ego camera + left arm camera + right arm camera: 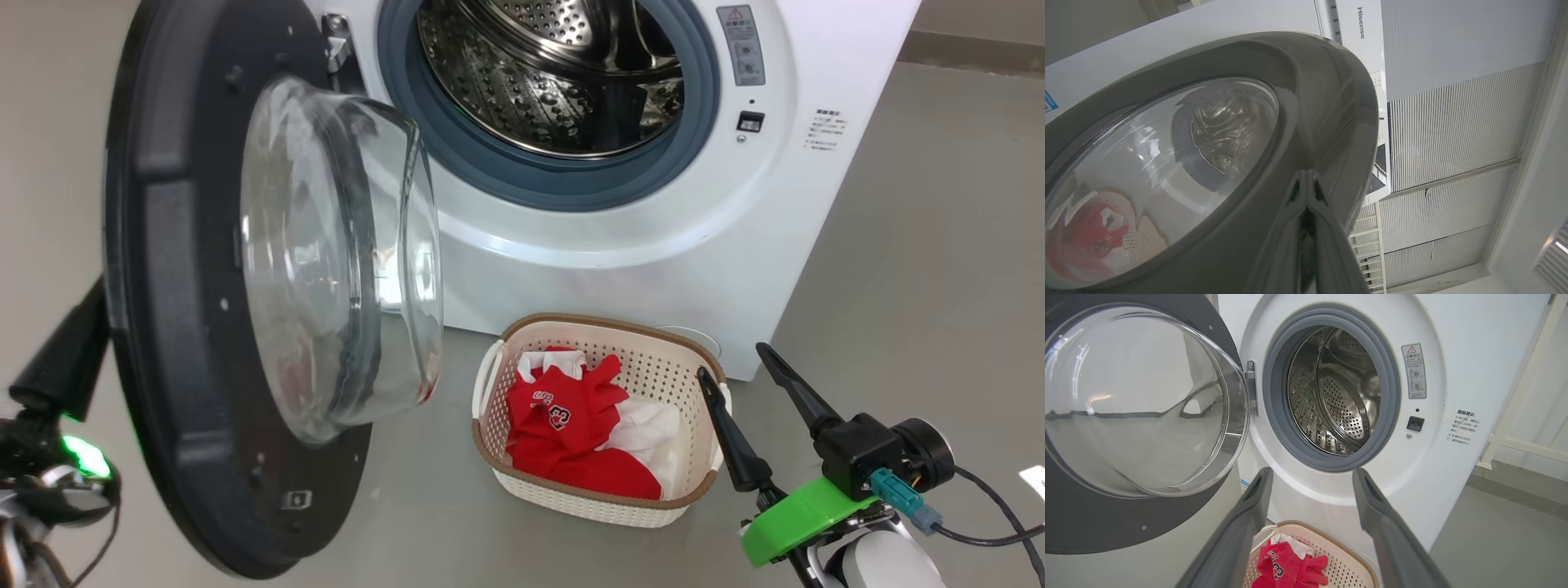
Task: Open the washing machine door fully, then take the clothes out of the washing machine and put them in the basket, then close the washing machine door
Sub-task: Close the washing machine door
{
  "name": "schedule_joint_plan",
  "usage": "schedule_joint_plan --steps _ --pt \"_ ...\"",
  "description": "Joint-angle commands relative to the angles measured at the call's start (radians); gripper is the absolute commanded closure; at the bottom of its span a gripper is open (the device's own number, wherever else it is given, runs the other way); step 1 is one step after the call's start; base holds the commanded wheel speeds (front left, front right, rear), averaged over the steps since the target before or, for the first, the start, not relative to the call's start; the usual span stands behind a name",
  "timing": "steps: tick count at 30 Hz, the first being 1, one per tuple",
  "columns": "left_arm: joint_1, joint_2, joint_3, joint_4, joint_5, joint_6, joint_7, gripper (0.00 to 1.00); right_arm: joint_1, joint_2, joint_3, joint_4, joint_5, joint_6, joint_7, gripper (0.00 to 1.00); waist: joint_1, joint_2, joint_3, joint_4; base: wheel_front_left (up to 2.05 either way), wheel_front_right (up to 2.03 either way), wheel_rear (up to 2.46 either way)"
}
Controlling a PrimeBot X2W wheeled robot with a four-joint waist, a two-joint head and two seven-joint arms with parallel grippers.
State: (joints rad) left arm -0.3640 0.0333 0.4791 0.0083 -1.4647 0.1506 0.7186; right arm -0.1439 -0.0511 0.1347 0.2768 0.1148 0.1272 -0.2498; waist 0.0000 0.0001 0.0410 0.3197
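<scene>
The washing machine (718, 237) stands at the back, its steel drum (555, 82) showing bare metal. The washing machine door (171, 327) hangs swung out to the left, glass bowl facing right. On the floor in front sits the basket (690, 343), and the red and white clothes (571, 433) lie inside it. My left gripper (1306, 175) is shut, its tips against the door's glossy outer rim (1331, 102); from the head its fingers (69, 351) stand behind the door. My right gripper (731, 359) hangs open and empty just right of the basket, aimed at the drum (1331, 392).
Grey floor spreads around the machine, with free room to the right. A white rail frame (1515, 416) stands beside the machine's right side. Cables (980, 531) trail from my right wrist.
</scene>
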Motion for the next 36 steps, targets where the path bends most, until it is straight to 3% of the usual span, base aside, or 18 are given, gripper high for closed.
schedule_joint_plan --steps 1,16,36 --pt "0.003 0.018 0.001 -0.036 -0.009 0.003 0.007 1.00 -0.036 0.001 0.017 -0.020 0.004 0.003 -0.011 0.00 0.0000 -0.0001 0.002 -0.004 0.00 0.00 0.00" --pt "0.047 0.017 -0.143 -0.059 -0.155 -0.011 -0.121 1.00 -0.047 0.001 0.011 -0.032 0.009 0.003 -0.012 0.00 0.0000 -0.0001 0.019 -0.055 0.00 0.00 0.00" --pt "0.060 0.017 -0.242 -0.074 -0.206 -0.041 -0.193 1.00 -0.049 0.001 0.009 -0.038 0.009 0.003 -0.012 0.00 0.0000 -0.0001 0.028 -0.151 0.00 0.00 0.00"
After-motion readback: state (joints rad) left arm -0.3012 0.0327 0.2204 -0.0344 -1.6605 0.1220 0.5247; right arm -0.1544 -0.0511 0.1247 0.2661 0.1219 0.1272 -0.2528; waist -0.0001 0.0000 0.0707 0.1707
